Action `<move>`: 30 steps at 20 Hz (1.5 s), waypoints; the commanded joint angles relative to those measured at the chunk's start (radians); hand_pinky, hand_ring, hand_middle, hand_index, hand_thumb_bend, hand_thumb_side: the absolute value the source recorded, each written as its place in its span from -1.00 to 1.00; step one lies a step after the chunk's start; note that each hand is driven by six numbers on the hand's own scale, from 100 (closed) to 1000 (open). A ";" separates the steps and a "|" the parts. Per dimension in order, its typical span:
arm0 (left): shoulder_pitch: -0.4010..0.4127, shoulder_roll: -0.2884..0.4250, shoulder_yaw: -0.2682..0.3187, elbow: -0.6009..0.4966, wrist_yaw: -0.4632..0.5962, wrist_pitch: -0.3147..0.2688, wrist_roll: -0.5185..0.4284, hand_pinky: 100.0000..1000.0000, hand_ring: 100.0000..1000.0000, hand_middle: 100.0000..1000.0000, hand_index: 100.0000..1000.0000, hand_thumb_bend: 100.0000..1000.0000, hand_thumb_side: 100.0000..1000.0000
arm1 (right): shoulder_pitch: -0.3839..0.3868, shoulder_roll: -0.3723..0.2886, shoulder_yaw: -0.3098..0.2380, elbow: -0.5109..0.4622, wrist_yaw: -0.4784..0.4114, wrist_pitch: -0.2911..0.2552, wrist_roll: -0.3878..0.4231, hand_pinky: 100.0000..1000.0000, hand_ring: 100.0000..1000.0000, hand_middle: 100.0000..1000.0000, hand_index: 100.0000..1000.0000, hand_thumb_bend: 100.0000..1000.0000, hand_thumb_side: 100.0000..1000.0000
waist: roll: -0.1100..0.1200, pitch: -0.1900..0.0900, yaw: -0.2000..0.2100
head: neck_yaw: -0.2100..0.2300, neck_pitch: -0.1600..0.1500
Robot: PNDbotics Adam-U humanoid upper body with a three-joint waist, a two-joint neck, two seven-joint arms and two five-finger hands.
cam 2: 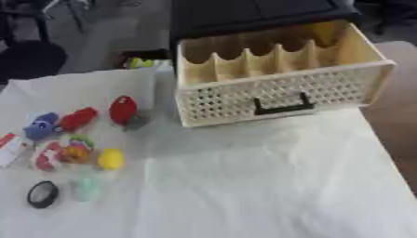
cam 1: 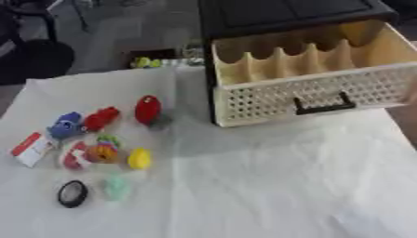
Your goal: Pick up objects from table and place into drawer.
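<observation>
Left eye view. No hand in frame, neither left nor right: impossible to tell how far open the fingers are or what they hold, and so no bearing to take from them. Task's things clustered on the white counter [cam 1: 285, 186], toward the view's left: red egg-shaped toy [cam 1: 147, 109] standing nearest the drawer [cam 1: 313, 69], its long axis roughly toward and away from the camera; beside it a smaller red toy [cam 1: 101, 117] and a blue toy [cam 1: 67, 125]; nearer the camera a yellow piece [cam 1: 139, 158], an orange and green toy [cam 1: 104, 149], a red and white packet [cam 1: 75, 155], a white card [cam 1: 31, 148], a pale green piece [cam 1: 117, 187] and a black ring [cam 1: 72, 193]. Drawer pulled out of the black cabinet [cam 1: 285, 11], open on top, split by wavy dividers into narrow slots, with nothing seen inside.

Right eye view. Same layout and again no hand. Red egg-shaped toy [cam 2: 123, 109] well left of the drawer's perforated front [cam 2: 277, 93], with bare counter between. Black handle [cam 2: 281, 106] facing the camera. Yellow piece [cam 2: 110, 159] and black ring [cam 2: 42, 194] farther from the drawer.

Judged from this: cluster on the left arm's side, so probably nearer the left hand once it comes in. Carry then rightward and away, up over the drawer's front wall. Red egg-shaped toy the shortest trip.
</observation>
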 commanded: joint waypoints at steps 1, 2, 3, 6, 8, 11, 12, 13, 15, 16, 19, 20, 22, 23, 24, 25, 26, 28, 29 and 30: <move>0.023 0.050 0.035 -0.025 0.034 -0.006 0.107 -0.55 -0.18 -0.15 0.48 -1.00 0.14 | -0.010 -0.092 0.018 -0.011 0.035 -0.017 0.052 -0.24 -0.27 -0.30 0.41 -0.27 1.00 | -0.013 -0.015 0.003 | 0.003 0.011; 0.041 0.056 0.040 -0.026 0.044 -0.011 0.142 -0.54 -0.17 -0.14 0.51 -1.00 0.26 | -0.009 -0.114 0.028 -0.011 0.043 -0.025 0.074 -0.20 -0.23 -0.25 0.41 -0.27 1.00 | -0.017 -0.015 0.004 | 0.006 0.012; 0.059 0.060 0.042 -0.026 0.055 -0.016 0.174 -0.54 -0.17 -0.14 0.52 -1.00 0.31 | -0.008 -0.136 0.038 -0.011 0.048 -0.034 0.100 -0.18 -0.22 -0.22 0.41 -0.27 1.00 | -0.021 -0.015 0.005 | 0.008 0.012; 0.108 0.066 0.042 -0.026 0.083 -0.036 0.248 -0.52 -0.16 -0.12 0.54 -1.00 0.44 | -0.005 -0.194 0.061 -0.011 0.051 -0.061 0.180 -0.07 -0.10 -0.10 0.41 -0.28 1.00 | -0.034 -0.015 0.006 | 0.015 0.015; 0.133 0.065 0.042 -0.026 0.098 -0.055 0.287 -0.50 -0.15 -0.11 0.55 -1.00 0.51 | -0.001 -0.225 0.072 -0.011 0.047 -0.077 0.233 -0.02 -0.05 -0.05 0.41 -0.28 1.00 | -0.042 -0.015 0.006 | 0.018 0.017; 0.173 0.063 0.046 -0.026 0.113 -0.097 0.355 -0.48 -0.14 -0.09 0.58 -1.00 0.60 | 0.009 -0.270 0.092 -0.011 0.026 -0.098 0.308 0.07 0.04 0.02 0.42 -0.29 0.99 | -0.052 -0.016 0.009 | 0.025 0.017; 0.186 0.064 0.044 -0.026 0.119 -0.112 0.376 -0.46 -0.13 -0.09 0.59 -1.00 0.62 | 0.012 -0.284 0.098 -0.011 0.018 -0.104 0.329 0.10 0.08 0.04 0.42 -0.30 0.97 | -0.055 -0.017 0.010 | 0.026 0.017; 0.201 0.066 0.042 -0.026 0.123 -0.133 0.396 -0.45 -0.12 -0.08 0.59 -1.00 0.63 | 0.016 -0.301 0.107 -0.011 0.009 -0.111 0.354 0.12 0.11 0.07 0.43 -0.32 0.96 | -0.058 -0.017 0.012 | 0.026 0.017; 0.233 0.071 0.039 -0.026 0.127 -0.176 0.430 -0.42 -0.11 -0.06 0.61 -1.00 0.67 | 0.026 -0.336 0.126 -0.011 -0.006 -0.126 0.404 0.17 0.18 0.13 0.47 -0.36 0.94 | -0.062 -0.017 0.014 | 0.027 0.017; 0.248 0.073 0.038 -0.026 0.128 -0.197 0.443 -0.42 -0.10 -0.06 0.61 -1.00 0.68 | 0.031 -0.351 0.134 -0.011 -0.012 -0.133 0.428 0.18 0.19 0.14 0.48 -0.37 0.92 | -0.064 -0.018 0.014 | 0.027 0.017; 0.309 0.080 0.027 -0.026 0.130 -0.255 0.470 -0.42 -0.11 -0.06 0.58 -1.00 0.73 | 0.052 -0.396 0.157 -0.011 -0.022 -0.153 0.489 0.17 0.21 0.16 0.49 -0.31 0.85 | -0.068 -0.017 0.013 | 0.030 0.016; 0.329 0.083 0.021 -0.026 0.131 -0.269 0.474 -0.42 -0.11 -0.06 0.58 -1.00 0.74 | 0.060 -0.408 0.164 -0.011 -0.022 -0.158 0.507 0.18 0.23 0.17 0.50 -0.29 0.82 | -0.069 -0.017 0.013 | 0.030 0.016; 0.364 0.087 0.013 -0.026 0.132 -0.295 0.481 -0.42 -0.11 -0.06 0.59 -1.00 0.74 | 0.073 -0.429 0.182 -0.011 -0.023 -0.171 0.543 0.19 0.24 0.18 0.50 -0.28 0.80 | -0.072 -0.016 0.011 | 0.032 0.016; 0.378 0.088 0.010 -0.026 0.129 -0.304 0.481 -0.42 -0.11 -0.06 0.57 -1.00 0.76 | 0.081 -0.440 0.195 -0.011 -0.026 -0.179 0.564 0.19 0.25 0.20 0.51 -0.27 0.78 | -0.073 -0.016 0.011 | 0.031 0.014; 0.391 0.087 0.008 -0.026 0.126 -0.309 0.478 -0.43 -0.11 -0.06 0.56 -1.00 0.77 | 0.087 -0.449 0.206 -0.011 -0.032 -0.187 0.586 0.20 0.25 0.22 0.52 -0.25 0.76 | -0.075 -0.016 0.011 | 0.031 0.012; 0.402 0.085 0.007 -0.026 0.125 -0.310 0.476 -0.43 -0.11 -0.06 0.56 -1.00 0.78 | 0.093 -0.455 0.216 -0.011 -0.042 -0.195 0.608 0.21 0.25 0.22 0.53 -0.25 0.74 | -0.076 -0.016 0.010 | 0.030 0.011; 0.409 0.083 0.007 -0.026 0.126 -0.311 0.474 -0.43 -0.11 -0.06 0.56 -1.00 0.78 | 0.096 -0.458 0.223 -0.011 -0.053 -0.201 0.628 0.22 0.25 0.22 0.54 -0.25 0.73 | -0.077 -0.017 0.010 | 0.029 0.010; 0.423 0.076 0.008 -0.026 0.129 -0.315 0.477 -0.43 -0.12 -0.07 0.56 -1.00 0.78 | 0.103 -0.459 0.238 -0.011 -0.083 -0.207 0.666 0.23 0.26 0.25 0.57 -0.28 0.73 | -0.079 -0.018 0.007 | 0.028 0.009; 0.428 0.072 0.010 -0.026 0.132 -0.318 0.482 -0.43 -0.12 -0.07 0.56 -1.00 0.78 | 0.107 -0.458 0.247 -0.011 -0.102 -0.205 0.686 0.24 0.26 0.26 0.59 -0.28 0.67 | -0.080 -0.019 0.006 | 0.027 0.010; 0.432 0.069 0.011 -0.026 0.134 -0.322 0.487 -0.43 -0.12 -0.07 0.56 -1.00 0.77 | 0.111 -0.457 0.257 -0.011 -0.121 -0.198 0.704 0.25 0.28 0.28 0.60 -0.33 0.72 | -0.081 -0.020 0.005 | 0.025 0.010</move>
